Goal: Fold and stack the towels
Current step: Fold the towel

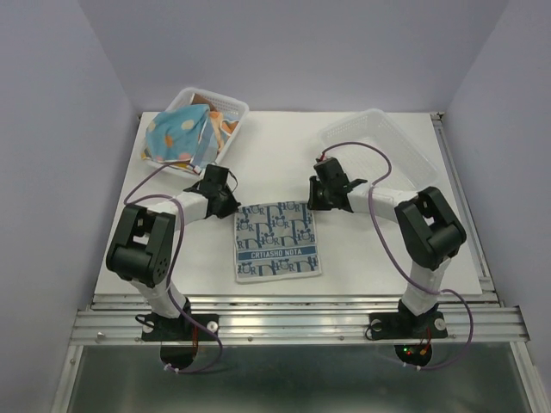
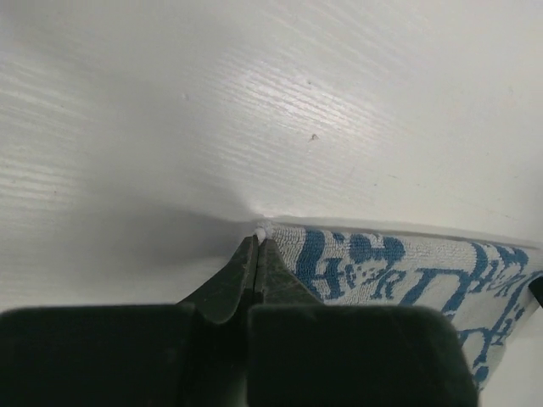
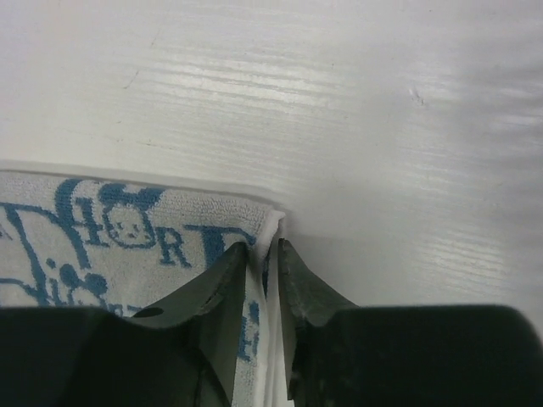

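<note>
Left wrist view shows the left gripper closed tight on the far left corner of the white terry towel with blue print. The right gripper is still closing on the far right corner. The towel lies flat on the white table, between the two arms. I judge that the towel is about to be dragged flat into place. Next, both corners should slide together along the table, away from the near edge.

clear mesh left basket and right basket stand apart on white table.
</note>
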Robot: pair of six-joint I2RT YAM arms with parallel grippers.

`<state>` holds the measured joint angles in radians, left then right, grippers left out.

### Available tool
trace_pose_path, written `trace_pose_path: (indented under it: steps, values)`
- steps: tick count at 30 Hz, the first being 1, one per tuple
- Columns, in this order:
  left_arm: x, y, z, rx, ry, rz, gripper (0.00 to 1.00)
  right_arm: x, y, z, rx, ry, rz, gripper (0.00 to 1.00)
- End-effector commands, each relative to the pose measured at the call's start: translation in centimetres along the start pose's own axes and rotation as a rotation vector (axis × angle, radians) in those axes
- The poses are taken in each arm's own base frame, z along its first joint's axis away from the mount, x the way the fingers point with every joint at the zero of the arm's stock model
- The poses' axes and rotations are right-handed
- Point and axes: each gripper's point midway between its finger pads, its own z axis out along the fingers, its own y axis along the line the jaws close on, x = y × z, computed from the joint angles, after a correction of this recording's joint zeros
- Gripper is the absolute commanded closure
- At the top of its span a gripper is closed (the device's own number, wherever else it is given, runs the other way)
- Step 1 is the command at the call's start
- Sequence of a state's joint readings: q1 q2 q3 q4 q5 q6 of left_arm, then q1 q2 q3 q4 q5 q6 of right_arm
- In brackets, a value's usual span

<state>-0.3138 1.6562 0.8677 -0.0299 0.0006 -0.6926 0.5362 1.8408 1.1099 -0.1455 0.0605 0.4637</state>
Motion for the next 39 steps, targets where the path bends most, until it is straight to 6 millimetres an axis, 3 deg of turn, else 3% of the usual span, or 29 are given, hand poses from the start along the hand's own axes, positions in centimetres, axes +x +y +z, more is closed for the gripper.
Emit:
trace_pose_path:
  steps: [1, 4, 7, 11, 15, 20, 21, 26, 30, 31, 32, 35, 39]
  values:
    - [-1.3, -1.8, 0.0, 0.059, -0.017, 0.020, 1.00, -3.9, 1.6, 0.1, -0.045, -0.108, 0.003, 0.76]
    - [-1.7, -1.9, -0.3, 0.060, -0.031, 0.017, 1.00, -4.2, 1.4, 0.2, -0.038, -0.122, 0.004, 0.85]
    - [-4.1, -2.8, -1.0, 0.069, -0.120, 0.019, 1.00, -5.2, 1.4, -0.1, -0.036, -0.155, -0.002, 0.99]
    - [-6.1, -4.2, -2.5, 0.101, -0.175, 0.027, 1.00, -7.2, 1.6, -1.3, -0.038, -0.201, -0.013, 0.99]
    - [-6.1, -4.2, -3.7, 0.121, -0.195, 0.025, 1.00, -6.6, 1.8, -2.3, -0.068, -0.195, -0.035, 0.99]
    - [-4.3, -3.4, -5.0, 0.161, -0.186, 0.018, 1.00, -5.5, 2.5, -4.5, -0.145, -0.199, -0.043, 0.99]
    - [-3.5, -3.3, -5.4, 0.185, -0.171, 0.019, 1.00, -3.9, 2.9, -4.7, -0.197, -0.158, -0.050, 0.99]
    - [-1.5, -2.5, -6.9, 0.231, -0.163, 0.002, 1.00, -1.3, 3.9, -7.4, -0.302, -0.141, -0.029, 0.99]
    - [0.2, -1.6, -8.5, 0.265, -0.164, 0.002, 1.00, 2.2, 4.2, -9.1, -0.355, -0.103, -0.018, 0.99]
    - [0.0, -1.8, -8.8, 0.276, -0.175, -0.001, 1.00, 1.7, 4.4, -9.8, -0.368, -0.122, -0.019, 0.99]
    - [0.9, -1.3, -8.8, 0.278, -0.156, 0.000, 1.00, 2.9, 4.0, -9.8, -0.365, -0.102, -0.003, 0.99]
    - [2.6, -0.7, -9.2, 0.299, -0.130, -0.005, 1.00, 3.3, 4.1, -11.5, -0.391, -0.125, 0.016, 0.99]
    - [4.5, -0.3, -9.7, 0.336, -0.099, -0.011, 1.00, 5.4, 4.5, -12.4, -0.446, -0.089, 0.027, 0.99]
